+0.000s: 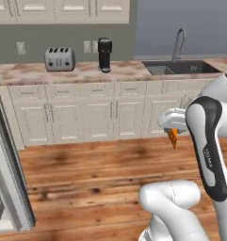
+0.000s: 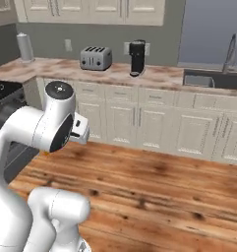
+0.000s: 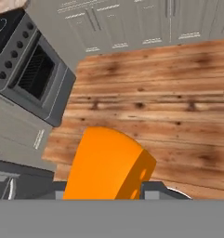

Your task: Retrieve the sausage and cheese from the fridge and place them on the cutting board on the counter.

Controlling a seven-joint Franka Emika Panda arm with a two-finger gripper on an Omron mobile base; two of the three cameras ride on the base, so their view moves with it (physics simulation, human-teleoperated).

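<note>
- The white arm's two-finger pincer [image 1: 173, 134] is hanging out over the wooden plank floor [image 1: 96, 164], clamped on the small bright orange wedge-shaped block of cheese [image 1: 173, 137].
- In the hand view the cheese [image 3: 108, 165] is sitting big and close between the dark finger tips, its rounded top pointing up and two little holes showing on its right face.
- In the left base view only the narrow orange tip is poking down below the white hand, in mid-air, well above the floor.
- The long stone counter mottled reddish-brown and beige [image 1: 82, 71] is running along the far wall over cream panelled cabinets [image 1: 86, 115], well apart from the cheese.
- A silver four-slot toaster [image 1: 60, 59] and a black cylindrical coffee maker [image 1: 104, 54] are standing on that counter, near each other.
- A dark steel sink with a curved tap [image 1: 178, 66] is lying further right along the same worktop.
- A dark grey oven with a row of knobs [image 3: 32, 69] is showing tilted at the upper left of the hand view.
- A white paper-towel roll [image 2: 24, 47] is standing upright at the counter's left end in the right base view.
</note>
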